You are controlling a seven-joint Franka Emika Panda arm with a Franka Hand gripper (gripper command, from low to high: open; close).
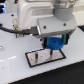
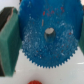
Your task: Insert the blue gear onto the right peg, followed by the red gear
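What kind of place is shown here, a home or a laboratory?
Probably a robotics lab bench: a plain white table, a silvery plate with a black border and pegs as a test fixture, and the gripper holding a plastic blue gear.

I see the plate (image 1: 45, 56) lying flat on the tabletop (image 1: 15, 65). The blue gear (image 1: 54, 44) sits between the end effector (image 1: 55, 42) fingers (image 2: 9, 42), above the plate's end toward the exterior view's right. The red gear (image 2: 34, 81) lies beyond the blue gear's rim.

The blue gear (image 1: 54, 43) hangs under the arm, above the silvery plate (image 1: 45, 56), seemingly apart
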